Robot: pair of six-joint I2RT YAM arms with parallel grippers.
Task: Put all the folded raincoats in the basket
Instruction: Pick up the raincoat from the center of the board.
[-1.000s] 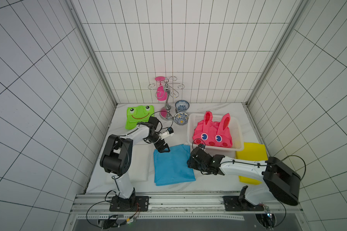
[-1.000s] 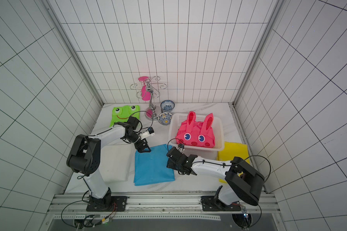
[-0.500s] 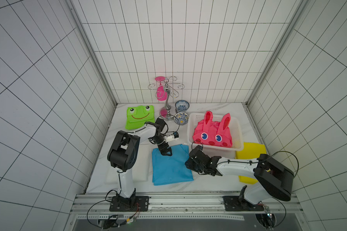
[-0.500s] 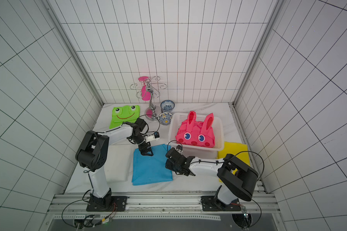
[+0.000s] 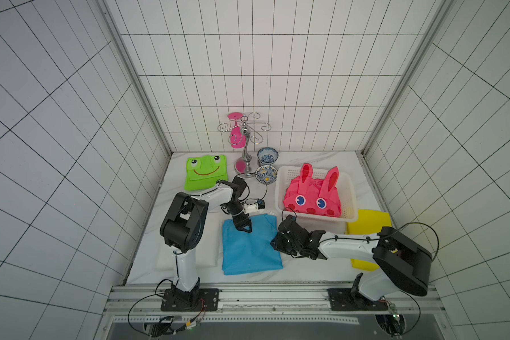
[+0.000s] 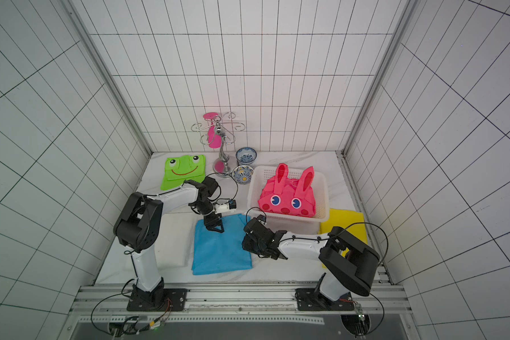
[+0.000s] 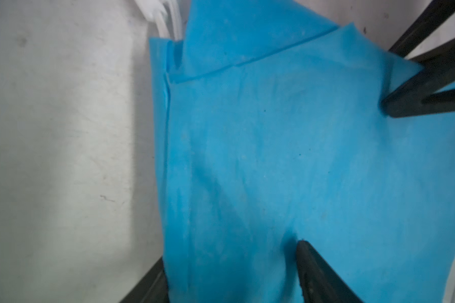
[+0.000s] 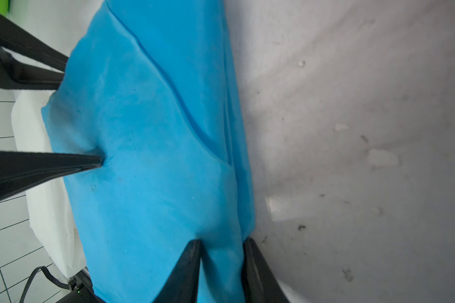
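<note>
On my feed the folded raincoat (image 5: 249, 247) reads plain sky blue, on a white, faintly grey-veined table (image 5: 330, 160) along with a plain white cloth (image 5: 209, 250) and a plain yellow cloth (image 5: 368, 225). The basket (image 5: 349, 191) is white with a grid of small holes, and the pink raincoat (image 5: 312, 197) in it has red spots and blue-and-white eyes. At the back I see a lime-green frog raincoat (image 5: 206, 173) with a red smile, a blue-and-white patterned bowl (image 5: 267, 155), a second patterned bowl (image 5: 266, 173) with a yellow centre, a pink glass (image 5: 236, 138) on a chrome rack (image 5: 246, 153), and white wall tiles (image 5: 277, 73) ruled in dark lines.
</note>
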